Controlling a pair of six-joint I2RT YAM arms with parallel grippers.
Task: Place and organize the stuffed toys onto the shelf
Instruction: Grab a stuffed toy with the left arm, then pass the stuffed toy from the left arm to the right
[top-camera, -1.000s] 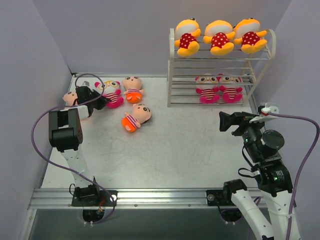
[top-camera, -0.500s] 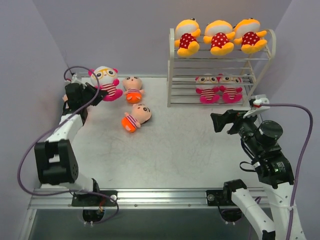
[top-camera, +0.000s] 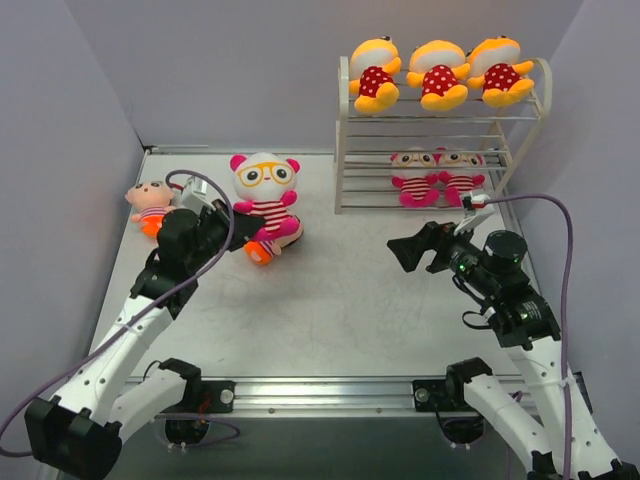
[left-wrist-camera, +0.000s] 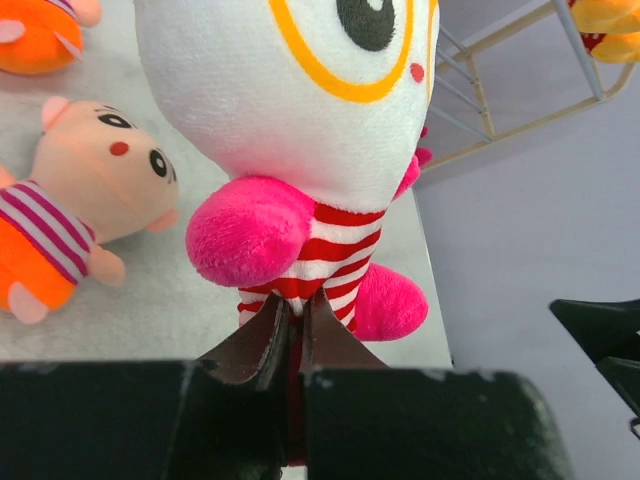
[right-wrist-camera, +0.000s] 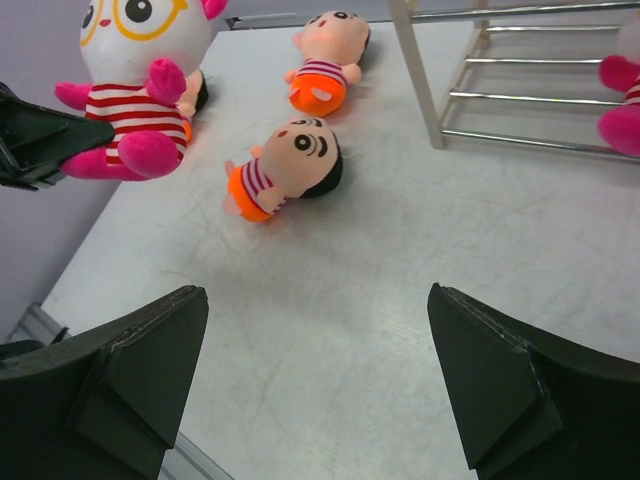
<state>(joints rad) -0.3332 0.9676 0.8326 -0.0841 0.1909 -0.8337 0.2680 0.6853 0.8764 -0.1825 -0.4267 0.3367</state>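
Note:
My left gripper (top-camera: 243, 224) (left-wrist-camera: 291, 306) is shut on the striped body of a white-faced stuffed toy with yellow glasses (top-camera: 265, 188) (left-wrist-camera: 300, 100) (right-wrist-camera: 140, 60), held upright above the table. Beneath it lies a peach-faced toy (top-camera: 259, 253) (right-wrist-camera: 290, 165); another (right-wrist-camera: 325, 55) lies farther back, and a third (top-camera: 148, 200) is at the far left. The white shelf (top-camera: 345, 140) (right-wrist-camera: 420, 70) carries three yellow polka-dot toys (top-camera: 440, 72) on top and two pink-striped ones (top-camera: 437, 178) on the bottom tier. Over the bare table, right of centre, my right gripper (top-camera: 408, 250) (right-wrist-camera: 315, 292) is open and holds nothing.
Purple walls enclose the table on the left, back and right. The shelf stands at the back right. A metal rail (top-camera: 320, 392) runs along the near edge between the arm bases.
My left arm has swung from the back-left corner toward the middle, lifting the glasses toy off the table. My right arm has reached to the left, still open.

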